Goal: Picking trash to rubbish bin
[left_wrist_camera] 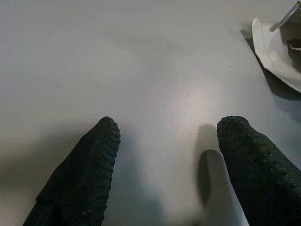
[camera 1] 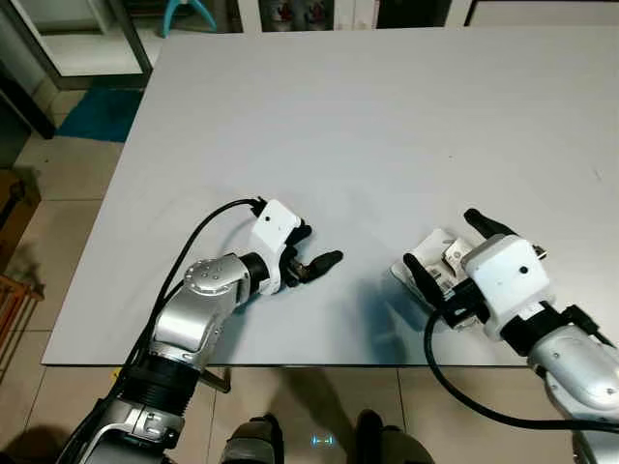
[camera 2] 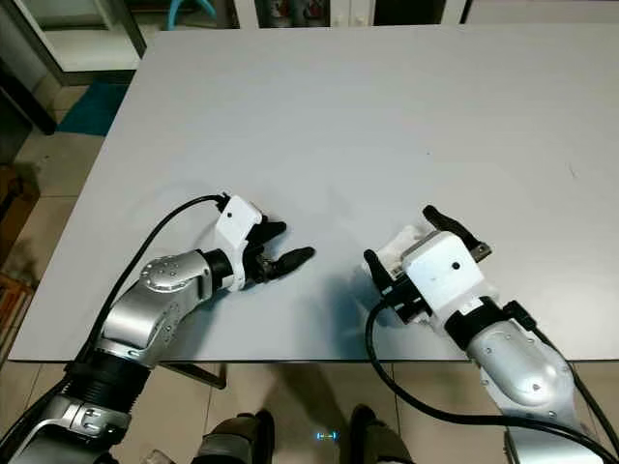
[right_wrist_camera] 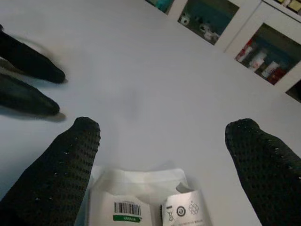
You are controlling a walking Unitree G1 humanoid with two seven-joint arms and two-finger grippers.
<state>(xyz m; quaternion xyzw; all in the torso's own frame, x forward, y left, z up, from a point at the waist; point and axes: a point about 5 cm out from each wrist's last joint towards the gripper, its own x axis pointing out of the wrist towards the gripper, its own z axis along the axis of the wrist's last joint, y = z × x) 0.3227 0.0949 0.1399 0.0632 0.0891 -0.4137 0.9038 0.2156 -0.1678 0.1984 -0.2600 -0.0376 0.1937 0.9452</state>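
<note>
On the pale grey tabletop [camera 1: 387, 116], near its front edge, your two grippers sit low over the surface with a bare stretch between them. Your right gripper [camera 1: 447, 259] is spread wide, one black finger to each side of the trash, a white packet [camera 1: 432, 259]; in the right wrist view the fingers [right_wrist_camera: 56, 174] stand well apart with the packet lying flat between them, close to the palm, and no pad can be confirmed as touching it. The packet shows a printed barcode with a green mark and, beside it, a grey label [right_wrist_camera: 181, 209] bearing small symbols. It lies on the tabletop, not lifted. Your left gripper [camera 1: 314, 249] is also released: its two fingers are parted and hold nothing, their tips pointing across the tabletop toward the packet but well short of it. In the left wrist view the dotted finger pads [left_wrist_camera: 89, 169] frame bare tabletop, with the white edge of the packet at the far corner of that picture. A black cable [camera 1: 198, 237] loops from the left wrist back along the silver forearm, and a second cable [camera 1: 455, 391] curves below the right wrist past the table edge. Beyond the far end of the tabletop the right wrist view shows white cabinets [right_wrist_camera: 244, 28] with glass fronts and small items on their shelves. To the robot's left the tiled floor [camera 1: 68, 174] carries a blue mat [camera 1: 102, 114].
</note>
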